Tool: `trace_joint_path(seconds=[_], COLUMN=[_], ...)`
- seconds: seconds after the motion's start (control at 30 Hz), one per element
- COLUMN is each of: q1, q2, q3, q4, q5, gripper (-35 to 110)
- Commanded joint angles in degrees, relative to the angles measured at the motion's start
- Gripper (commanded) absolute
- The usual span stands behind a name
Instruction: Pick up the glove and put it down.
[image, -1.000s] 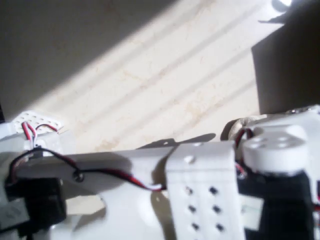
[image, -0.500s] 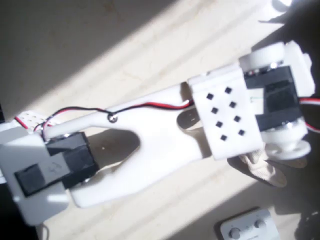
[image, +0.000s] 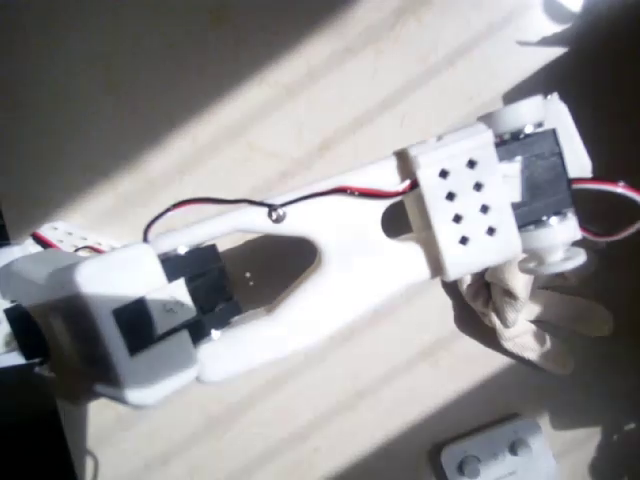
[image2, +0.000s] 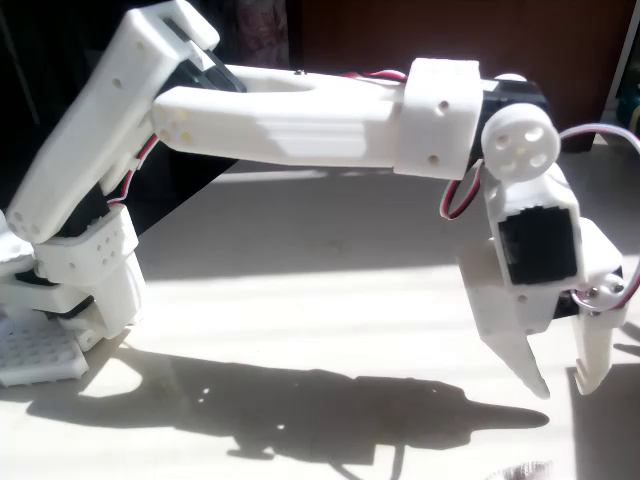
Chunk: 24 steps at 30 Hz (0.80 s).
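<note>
Sunlit pale table (image: 300, 120) | gripper (image2: 563, 385) hanging narrowly parted, empty | glove (image: 525, 315) lying at four o'clock beneath wrist | approach step; next needing descent, wider jaws.

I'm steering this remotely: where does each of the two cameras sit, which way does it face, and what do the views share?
Overhead view: sits above, looks down on the table; shows the arm stretched over the glove and a white button device.
Fixed view: sits low beside the table, looks across it; shows the base, the arm and the gripper, its fingers apart and pointing down.
Shared: the arm and the sunlit tabletop.
</note>
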<state>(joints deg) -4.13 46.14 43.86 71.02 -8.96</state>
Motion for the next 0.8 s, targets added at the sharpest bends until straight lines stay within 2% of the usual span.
trace_joint_path(seconds=[0.0,0.77], q1=[-0.4,-0.2], q2=[0.6,4.2], q3=[-1.0,-1.0], q4=[-1.1,-1.1], q5=[-0.2,0.5], gripper=[0,1])
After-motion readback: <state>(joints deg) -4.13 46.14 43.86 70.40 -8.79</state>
